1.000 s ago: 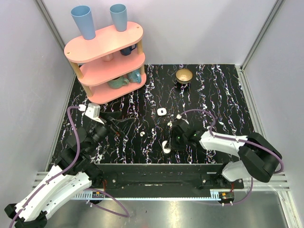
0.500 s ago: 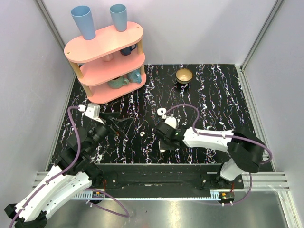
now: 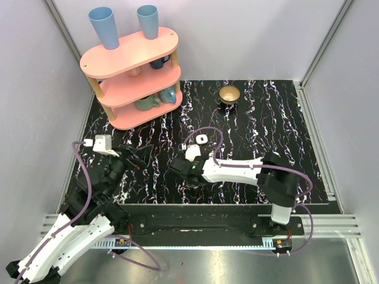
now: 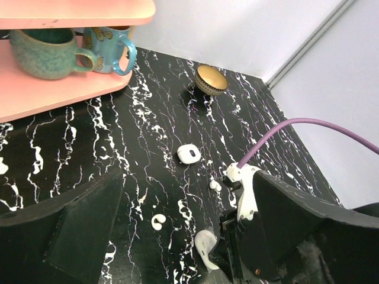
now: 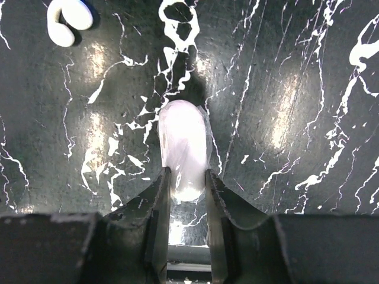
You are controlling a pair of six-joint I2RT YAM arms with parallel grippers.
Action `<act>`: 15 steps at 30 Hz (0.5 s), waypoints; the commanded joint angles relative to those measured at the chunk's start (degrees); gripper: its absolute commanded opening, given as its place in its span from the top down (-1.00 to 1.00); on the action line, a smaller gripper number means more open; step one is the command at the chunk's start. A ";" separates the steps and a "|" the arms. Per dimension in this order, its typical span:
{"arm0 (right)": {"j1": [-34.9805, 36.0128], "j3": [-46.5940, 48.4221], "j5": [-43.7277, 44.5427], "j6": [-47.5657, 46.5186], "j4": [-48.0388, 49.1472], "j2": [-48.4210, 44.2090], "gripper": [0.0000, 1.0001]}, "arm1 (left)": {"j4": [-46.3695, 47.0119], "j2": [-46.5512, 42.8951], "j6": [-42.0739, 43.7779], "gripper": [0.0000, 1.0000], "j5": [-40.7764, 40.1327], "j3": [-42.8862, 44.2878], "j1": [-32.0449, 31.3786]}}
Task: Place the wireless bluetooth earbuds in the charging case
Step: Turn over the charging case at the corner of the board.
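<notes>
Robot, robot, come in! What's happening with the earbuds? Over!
Left gripper open. Right gripper shut on charging case. One earbud loose near it, other earbud farther back. Nothing blocking.

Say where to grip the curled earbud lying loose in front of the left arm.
Likely across its rounded head, coming straight down: the earbud lies flat on the table, too low for a side approach, and its thin curved stem offers little to pinch.

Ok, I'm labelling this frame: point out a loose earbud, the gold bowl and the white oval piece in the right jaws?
earbud (image 4: 155, 222): left wrist view, its curved body.
gold bowl (image 4: 211, 77): left wrist view, inner surface.
white oval piece (image 5: 182, 139): right wrist view, glossy top.
</notes>
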 commanded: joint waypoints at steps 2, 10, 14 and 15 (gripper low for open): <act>3.22 6.53 12.15 1.57 -11.46 4.31 0.83 | -1.29 -2.50 -0.71 -0.92 -5.30 1.76 -0.09; 3.93 7.76 17.17 4.30 -19.03 6.51 0.74 | -2.17 -4.00 -0.79 -0.93 -6.18 1.67 -0.09; 4.45 10.04 16.38 3.07 -19.21 9.41 0.57 | -2.26 -4.09 -0.88 -0.93 -6.35 1.67 -0.18; 4.63 10.48 16.12 2.72 -19.30 9.85 0.54 | -2.43 -4.17 -0.88 -0.93 -6.35 1.58 -0.09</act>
